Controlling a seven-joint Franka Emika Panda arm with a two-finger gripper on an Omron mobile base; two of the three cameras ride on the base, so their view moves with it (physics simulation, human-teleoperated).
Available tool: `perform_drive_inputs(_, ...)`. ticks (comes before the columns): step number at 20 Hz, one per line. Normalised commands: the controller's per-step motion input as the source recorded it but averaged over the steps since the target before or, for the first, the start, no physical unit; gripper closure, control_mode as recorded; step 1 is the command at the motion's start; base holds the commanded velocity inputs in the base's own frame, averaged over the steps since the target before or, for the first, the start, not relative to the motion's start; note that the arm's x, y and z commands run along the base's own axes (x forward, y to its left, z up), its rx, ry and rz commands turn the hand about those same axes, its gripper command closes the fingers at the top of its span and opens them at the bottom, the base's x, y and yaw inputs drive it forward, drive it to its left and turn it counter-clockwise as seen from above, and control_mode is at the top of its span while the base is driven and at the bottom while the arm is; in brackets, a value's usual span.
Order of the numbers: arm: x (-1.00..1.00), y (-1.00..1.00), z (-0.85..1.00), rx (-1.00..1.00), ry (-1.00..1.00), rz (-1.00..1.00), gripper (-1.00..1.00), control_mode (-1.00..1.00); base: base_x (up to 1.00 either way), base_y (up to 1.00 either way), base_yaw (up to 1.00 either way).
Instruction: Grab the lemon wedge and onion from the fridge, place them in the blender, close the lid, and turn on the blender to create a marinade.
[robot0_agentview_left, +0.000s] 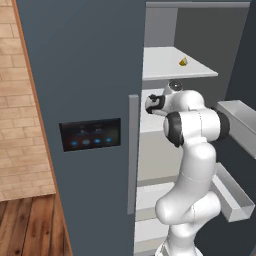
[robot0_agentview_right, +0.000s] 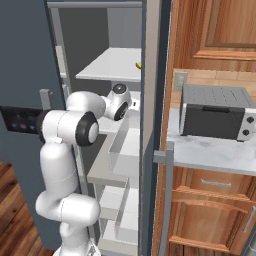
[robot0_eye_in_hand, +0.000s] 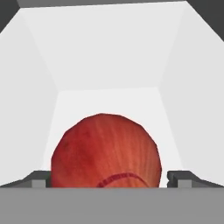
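- Two dark finger tips (robot0_eye_in_hand: 40, 178) rise at 7 and 5 o'clock in the hand view, one either side of the onion (robot0_eye_in_hand: 105, 151); the gripper (robot0_eye_in_hand: 107, 180) stands spread about as wide as the onion, the tips just beside its flanks; whether they press on it I cannot tell, so a firm hold is not certain.
- The onion, dark red and rounded, sits low in the hand view, from the centre down to 6 o'clock, on a pale shelf floor with white walls going back toward 12 o'clock.
- In the left base view the white arm (robot0_agentview_left: 192, 165) climbs from 5 o'clock and bends its wrist toward 12 o'clock, into the open fridge (robot0_agentview_left: 80, 75); the hand reaches in under the upper shelf; the black panel of blue lights (robot0_agentview_left: 90, 134) lies at 9 o'clock on the closed door.
- Farther in, on the upper shelf (robot0_agentview_left: 165, 62) at 1 o'clock, lies a small yellow piece, by my judgement the lemon wedge (robot0_agentview_left: 183, 61); it is well apart from the hand.
- Far off in the right base view, at 3 o'clock, a grey toaster oven (robot0_agentview_right: 215, 112) stands on the counter (robot0_agentview_right: 210, 155).
- The step in hand, as I judge it, is the taking of the onion; the next move calls for squeezing the tips onto it, lifting it off the shelf, and drawing back without striking the shelf above.
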Motion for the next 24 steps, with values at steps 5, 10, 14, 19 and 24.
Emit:
perform_drive_inputs(5,0.02,0.0,-0.67,0.0,0.0,0.0,1.0,-1.0,0.0,0.0,0.0)
perform_drive_inputs(10,-0.02,0.01,-0.63,0.0,0.0,0.0,1.0,-1.0,0.0,0.0,0.0)
perform_drive_inputs(14,-0.41,0.06,-0.35,0.0,-0.06,0.0,1.0,-1.0,0.0,0.0,0.0)
perform_drive_inputs(19,-0.89,0.19,-0.05,-0.02,0.08,0.07,1.0,-1.0,0.0,0.0,0.0)
perform_drive_inputs(24,-1.0,0.15,0.07,-0.06,0.19,0.07,1.0,-1.0,0.0,0.0,0.0)
